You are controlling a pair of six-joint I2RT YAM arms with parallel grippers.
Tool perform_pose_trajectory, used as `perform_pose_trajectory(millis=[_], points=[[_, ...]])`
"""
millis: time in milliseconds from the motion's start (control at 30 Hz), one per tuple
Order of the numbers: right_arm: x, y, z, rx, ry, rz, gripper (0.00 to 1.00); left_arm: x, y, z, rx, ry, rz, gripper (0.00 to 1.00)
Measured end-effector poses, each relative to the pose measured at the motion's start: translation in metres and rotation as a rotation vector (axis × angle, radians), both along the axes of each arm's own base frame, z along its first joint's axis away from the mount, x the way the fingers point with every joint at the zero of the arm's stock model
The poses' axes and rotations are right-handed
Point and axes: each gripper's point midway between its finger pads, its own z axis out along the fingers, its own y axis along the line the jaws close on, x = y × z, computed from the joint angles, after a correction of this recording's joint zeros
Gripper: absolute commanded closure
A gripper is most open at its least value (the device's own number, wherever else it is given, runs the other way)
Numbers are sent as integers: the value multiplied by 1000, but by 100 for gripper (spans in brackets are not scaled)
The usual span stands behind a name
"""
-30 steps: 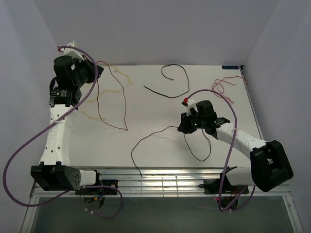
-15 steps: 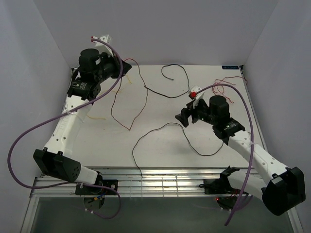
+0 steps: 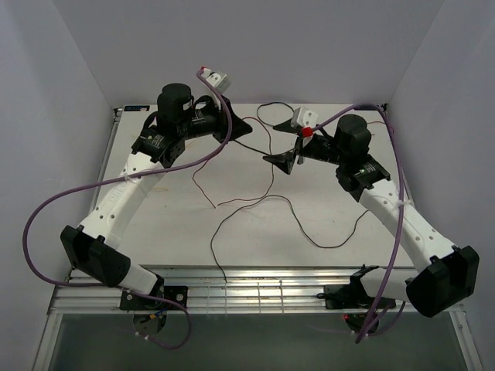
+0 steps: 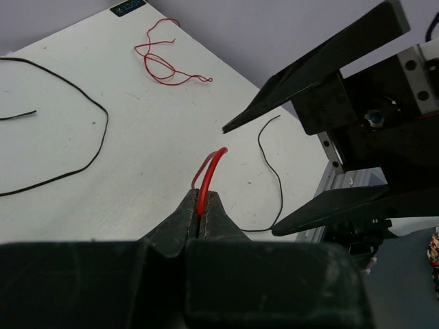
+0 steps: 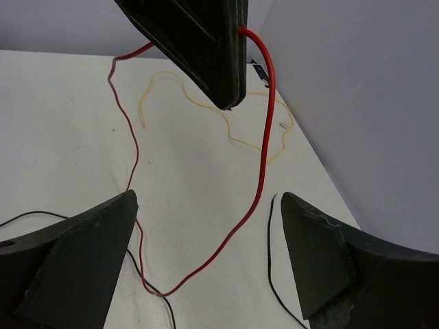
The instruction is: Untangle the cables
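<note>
Your left claw (image 4: 200, 205) is clenched tight on the red cable (image 4: 207, 177) and holds it up above the counter (image 3: 170, 224). Your right claw (image 5: 206, 205) is spread wide with nothing in it. A black cable (image 4: 105, 123) and a yellow cable (image 5: 182, 86) lie loose on the counter.

No legible text in any view.

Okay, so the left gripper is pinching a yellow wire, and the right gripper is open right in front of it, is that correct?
Not quite. The left gripper is pinching a red wire, not a yellow one; the left wrist view shows the red strand clamped between its closed fingers. The rest holds: the right gripper stands open in front of it.
</note>
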Motion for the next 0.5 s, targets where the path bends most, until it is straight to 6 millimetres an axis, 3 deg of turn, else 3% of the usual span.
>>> perform_pose_trajectory(millis=[300,500], points=[[-6,33,-23,-14,45,206,10,-14,-15,12,-40,-38,-80,100],[-23,71,-13,58,61,266,10,-17,-26,19,-89,-43,-65,100]])
